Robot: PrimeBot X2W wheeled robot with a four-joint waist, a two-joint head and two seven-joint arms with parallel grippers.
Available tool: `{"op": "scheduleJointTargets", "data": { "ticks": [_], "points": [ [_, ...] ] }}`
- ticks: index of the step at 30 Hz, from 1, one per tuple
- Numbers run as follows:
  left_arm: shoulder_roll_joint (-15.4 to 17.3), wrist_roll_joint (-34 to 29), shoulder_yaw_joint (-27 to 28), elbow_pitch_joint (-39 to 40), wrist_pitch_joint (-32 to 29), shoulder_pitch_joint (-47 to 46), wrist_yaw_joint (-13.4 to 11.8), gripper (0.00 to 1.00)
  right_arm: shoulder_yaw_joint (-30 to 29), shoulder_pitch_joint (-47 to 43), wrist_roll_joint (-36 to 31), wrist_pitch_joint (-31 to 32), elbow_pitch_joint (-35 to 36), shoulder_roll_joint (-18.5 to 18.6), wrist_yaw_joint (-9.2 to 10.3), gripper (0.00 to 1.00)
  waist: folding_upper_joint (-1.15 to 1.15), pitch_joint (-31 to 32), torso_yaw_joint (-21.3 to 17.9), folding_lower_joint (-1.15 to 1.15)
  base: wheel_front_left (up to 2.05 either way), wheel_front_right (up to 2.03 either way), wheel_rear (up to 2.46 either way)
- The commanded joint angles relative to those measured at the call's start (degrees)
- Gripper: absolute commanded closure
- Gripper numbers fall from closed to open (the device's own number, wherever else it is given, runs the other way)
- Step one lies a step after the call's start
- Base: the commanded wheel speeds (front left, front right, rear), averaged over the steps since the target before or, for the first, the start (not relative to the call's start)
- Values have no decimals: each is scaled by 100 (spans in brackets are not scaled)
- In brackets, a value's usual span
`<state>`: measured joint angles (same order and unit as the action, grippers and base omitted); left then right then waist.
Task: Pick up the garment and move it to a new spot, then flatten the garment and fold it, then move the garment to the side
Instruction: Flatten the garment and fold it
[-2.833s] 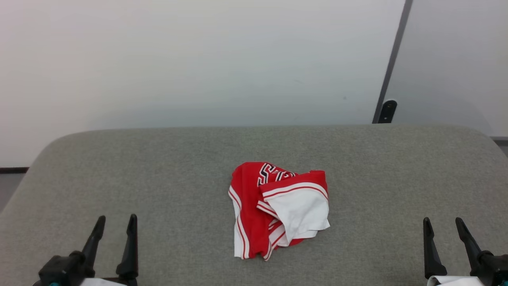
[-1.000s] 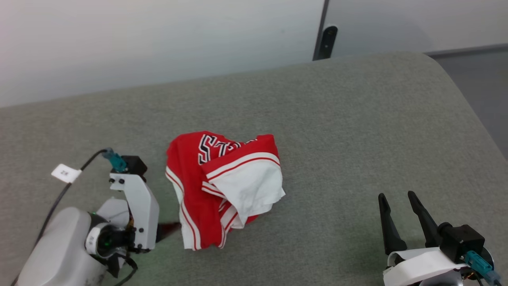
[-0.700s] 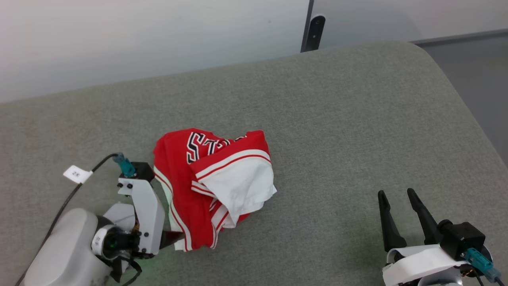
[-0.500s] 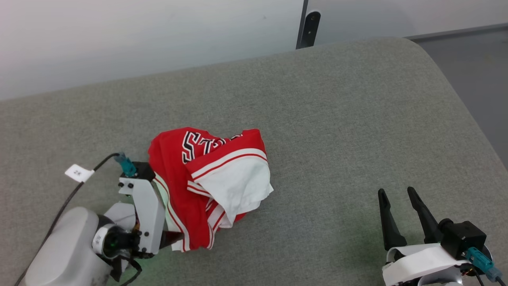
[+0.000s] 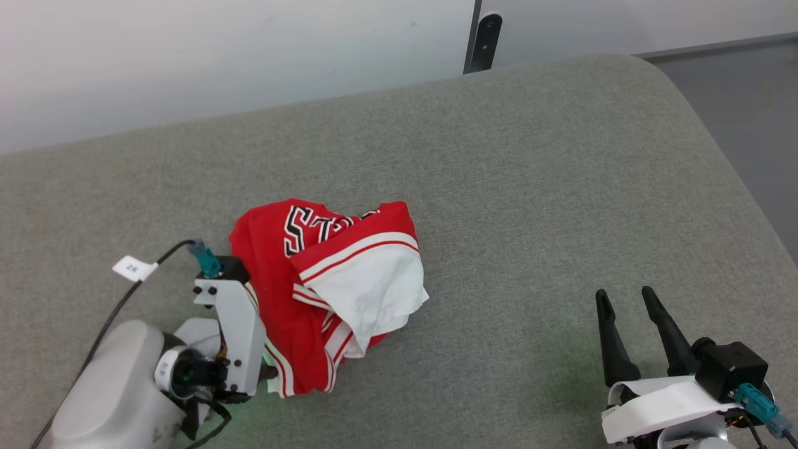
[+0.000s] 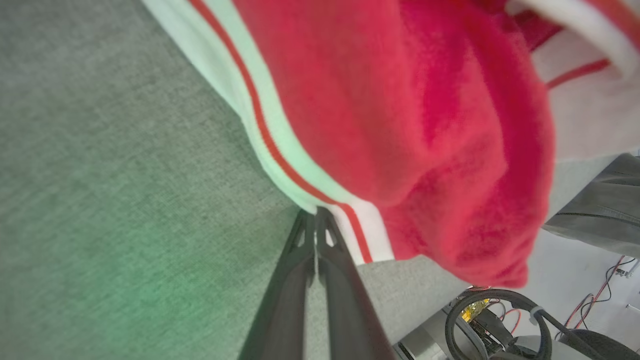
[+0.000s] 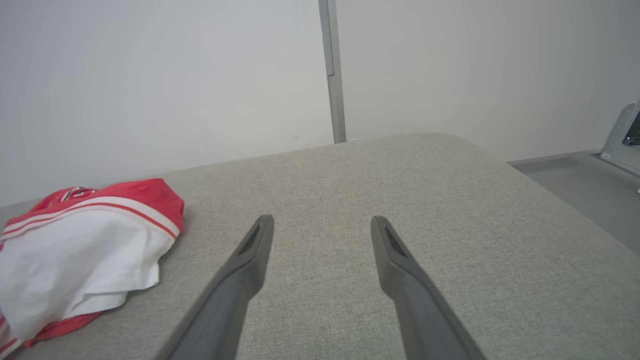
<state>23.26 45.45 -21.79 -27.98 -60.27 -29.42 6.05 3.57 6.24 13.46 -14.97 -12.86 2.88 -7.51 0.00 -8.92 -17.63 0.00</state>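
The garment (image 5: 324, 280) lies crumpled on the grey padded table (image 5: 530, 187), red with a white sleeve on top, striped trim and black-and-white lettering. My left gripper (image 5: 269, 372) reaches in from the lower left, its fingertips tucked at the garment's near left hem. In the left wrist view the left gripper (image 6: 315, 216) has its fingers pressed together on the white-and-red striped hem of the garment (image 6: 400, 125). Over at the lower right, my right gripper (image 5: 626, 299) stands open above bare table, well apart from the cloth. The right wrist view shows the right gripper (image 7: 322, 225) with the garment (image 7: 80, 250) off to its left.
A pale wall runs behind the table, with a dark post (image 5: 483, 34) at its seam. The table's rounded right edge drops to grey floor (image 5: 748, 93). A cable with a white tag (image 5: 132, 268) trails from my left wrist.
The head camera turned right and down since the oldest frame. My left arm came in to the garment's near left hem, and the cloth's left side has bunched slightly. The right gripper barely moved.
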Motion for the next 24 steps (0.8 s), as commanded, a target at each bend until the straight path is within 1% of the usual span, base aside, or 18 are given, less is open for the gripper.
{"op": "scheduleJointTargets", "data": {
  "ticks": [1, 5, 10, 13, 19, 22, 24],
  "points": [
    [-91, -8, -130, -127, -82, 134, -5, 100, -19, 64, -28, -29, -9, -1, 4, 0, 0, 14, 7, 0, 0, 0, 0],
    [9, -51, -136, -134, -114, 30, -13, 100, -39, 40, -37, -29, -6, -1, 4, 0, 0, 56, 31, 0, 0, 0, 0],
    [347, -186, -162, 4, -198, -71, 19, 100, -79, -67, -57, -29, 6, -1, 4, 0, 0, 130, 110, 0, 0, 0, 0],
    [647, -318, -192, 185, -242, -88, 32, 100, -109, -116, -82, -29, 4, -1, 4, 0, 0, 187, 184, 0, 0, 0, 0],
    [1367, -607, -156, 532, -252, -48, 49, 100, -124, -198, -159, -29, -7, -1, 4, 0, 0, 305, 375, 0, 0, 0, 0],
    [1719, -747, -132, 641, -179, 37, 63, 100, -108, -192, -200, -29, -27, -1, 4, 0, 0, 342, 454, 0, 0, 0, 0],
    [1887, -824, -133, 634, -109, 74, 74, 100, -86, -177, -221, -29, -48, -1, 4, 0, 0, 355, 494, 0, 0, 0, 0]
  ]
}}
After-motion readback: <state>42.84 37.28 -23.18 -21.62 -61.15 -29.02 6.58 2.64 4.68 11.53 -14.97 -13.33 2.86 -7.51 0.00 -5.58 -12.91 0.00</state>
